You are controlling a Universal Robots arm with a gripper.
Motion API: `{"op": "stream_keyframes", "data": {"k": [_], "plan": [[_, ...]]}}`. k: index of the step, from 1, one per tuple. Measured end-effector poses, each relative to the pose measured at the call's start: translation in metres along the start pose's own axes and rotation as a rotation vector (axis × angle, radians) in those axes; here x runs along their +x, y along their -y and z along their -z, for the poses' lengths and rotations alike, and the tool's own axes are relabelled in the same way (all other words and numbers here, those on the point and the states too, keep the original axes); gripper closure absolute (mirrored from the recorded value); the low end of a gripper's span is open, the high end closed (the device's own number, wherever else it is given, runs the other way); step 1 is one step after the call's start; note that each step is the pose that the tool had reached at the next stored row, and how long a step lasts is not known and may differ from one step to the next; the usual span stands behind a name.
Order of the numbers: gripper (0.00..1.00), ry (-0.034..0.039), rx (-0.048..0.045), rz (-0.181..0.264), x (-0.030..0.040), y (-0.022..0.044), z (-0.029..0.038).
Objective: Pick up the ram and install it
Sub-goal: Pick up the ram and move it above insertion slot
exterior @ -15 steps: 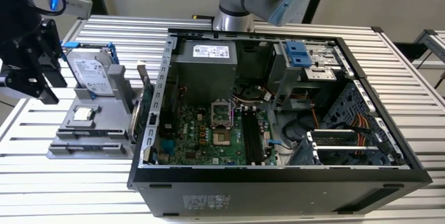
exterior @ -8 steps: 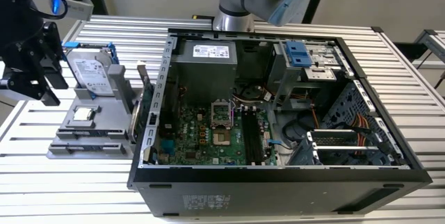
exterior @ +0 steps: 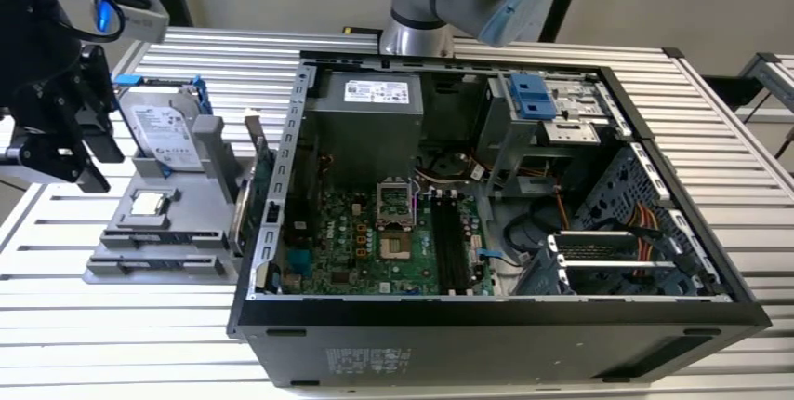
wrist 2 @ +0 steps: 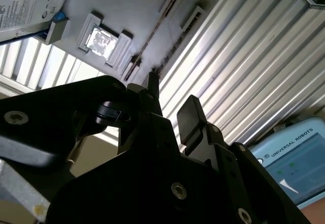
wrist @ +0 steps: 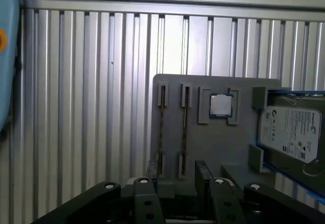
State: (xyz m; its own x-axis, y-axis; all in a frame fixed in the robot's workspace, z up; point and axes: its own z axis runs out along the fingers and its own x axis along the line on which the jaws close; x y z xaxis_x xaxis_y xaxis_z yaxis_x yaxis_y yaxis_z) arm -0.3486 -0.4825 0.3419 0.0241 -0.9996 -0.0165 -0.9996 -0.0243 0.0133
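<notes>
Your tool [exterior: 89, 163] hangs above the table [exterior: 223, 56] close to its edge at the exterior view's left, just beside the gray holder [exterior: 162, 265] and not touching it. Its 2 black fingers [wrist 2: 190, 113] stand apart with a clear gap between them, and nothing is clamped in that gap. In the first wrist view the tool [wrist: 176, 170] sits over one end of the holder [wrist: 223, 148], roughly in line with the holder's 2 narrow slots.

The ram [wrist: 185, 127] is in the holder, standing on its long edge in the narrow slot nearest the square processor chip [wrist: 221, 104]. You see it as a thin dark line running the slot's length. In the second wrist view the ram [wrist 2: 152, 36] lies past the fingertips, well clear of them. You cannot tell whether the neighbouring slot holds a 2nd stick.

A silver hard drive [exterior: 162, 126] with blue rails stands at the holder's far end, toward the table's back edge. The open computer case [exterior: 496, 326] takes up the middle of the table, just beside the holder. Its green motherboard [exterior: 360, 242] lies flat inside, with the long black slots [exterior: 449, 242] along the board's side at the exterior view's right.
</notes>
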Motion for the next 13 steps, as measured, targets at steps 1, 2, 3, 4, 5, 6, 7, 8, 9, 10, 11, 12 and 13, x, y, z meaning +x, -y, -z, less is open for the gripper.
{"op": "stream_keyframes", "data": {"k": [1, 2, 3, 4, 5, 6, 7, 8, 9, 10, 11, 12, 13], "plan": [[0.00, 0.0000, 0.0000, 0.000, 0.0000, 0.0000, -0.0006], [0.00, 0.0000, 0.0000, 0.001, 0.0000, 0.0000, -0.0013], [0.00, 0.0001, 0.0001, 0.001, 0.0000, 0.0000, -0.0020], [0.00, 0.0000, 0.0000, 0.001, 0.0000, 0.0001, -0.0025], [0.00, 0.0000, 0.0000, 0.001, 0.0000, 0.0001, -0.0030], [0.00, 0.0000, 0.0000, 0.001, 0.0000, 0.0001, -0.0036], [0.00, 0.0001, 0.0001, 0.001, 0.0001, 0.0001, -0.0042], [0.00, 0.0000, 0.0000, 0.001, 0.0001, 0.0001, -0.0047], [0.00, 0.0000, 0.0000, 0.001, 0.0001, 0.0001, -0.0053], [0.00, 0.0001, 0.0000, 0.001, 0.0001, 0.0001, -0.0059], [0.00, 0.0000, 0.0000, 0.001, 0.0001, 0.0001, -0.0063], [0.00, 0.0000, 0.0000, 0.001, 0.0001, 0.0001, -0.0069], [0.00, 0.0000, 0.0000, 0.001, 0.0001, 0.0001, -0.0075]]}}
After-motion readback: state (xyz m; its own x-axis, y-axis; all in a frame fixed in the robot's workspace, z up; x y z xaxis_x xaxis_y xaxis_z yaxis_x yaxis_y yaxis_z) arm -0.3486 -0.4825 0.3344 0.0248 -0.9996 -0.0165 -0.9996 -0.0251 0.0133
